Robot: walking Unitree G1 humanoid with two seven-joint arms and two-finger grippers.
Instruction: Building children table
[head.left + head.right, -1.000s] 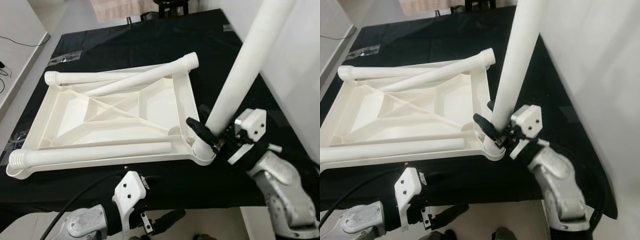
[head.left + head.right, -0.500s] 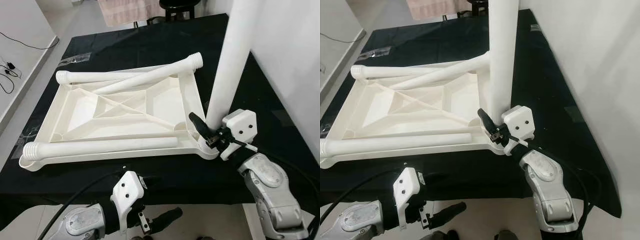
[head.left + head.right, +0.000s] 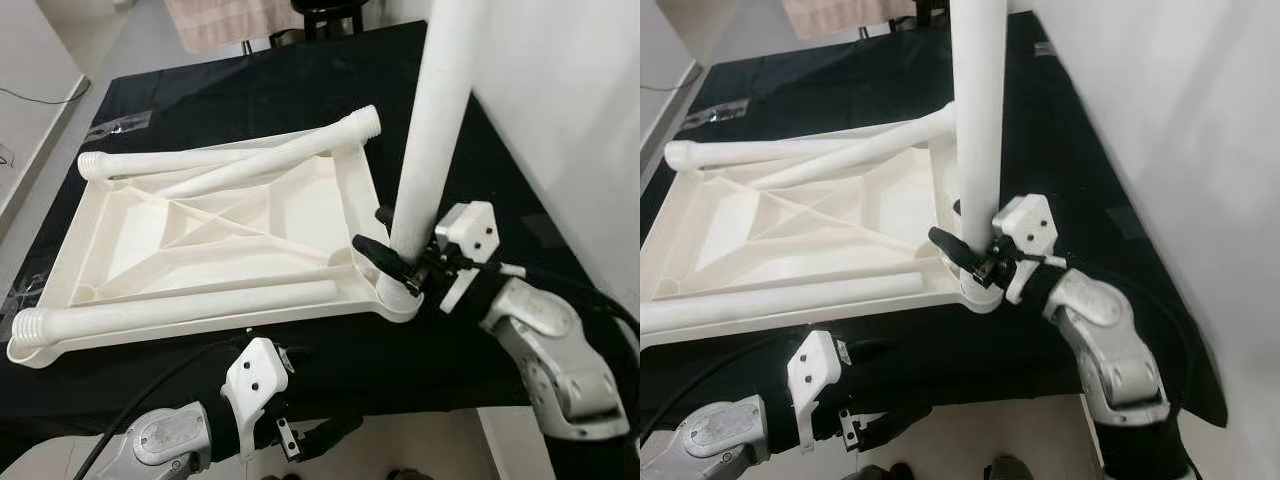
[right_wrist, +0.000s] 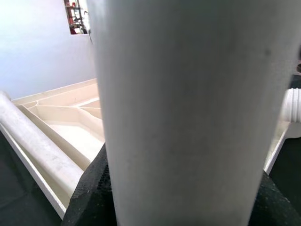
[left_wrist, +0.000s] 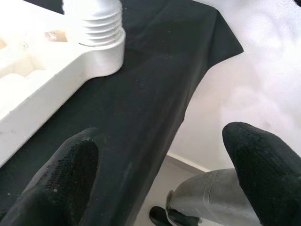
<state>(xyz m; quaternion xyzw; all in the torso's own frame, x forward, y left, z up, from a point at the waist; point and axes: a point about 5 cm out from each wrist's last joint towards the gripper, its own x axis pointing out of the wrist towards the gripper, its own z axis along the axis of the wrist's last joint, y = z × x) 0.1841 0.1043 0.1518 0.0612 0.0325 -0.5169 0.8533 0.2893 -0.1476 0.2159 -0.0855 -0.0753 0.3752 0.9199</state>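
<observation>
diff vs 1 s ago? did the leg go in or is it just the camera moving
The right gripper stays shut on the upright leg. A second ago that leg leaned away from the tabletop; now it stands nearly upright with its base at the near right corner socket. Whether it is seated cannot be told. The camera shifted too. The three loose legs lie across the tabletop as before, and the left gripper hangs open below the edge.

Upright table leg (image 3: 430, 120) — top cut off by the frame edge; its foot visible below the right gripper's fingers.
</observation>
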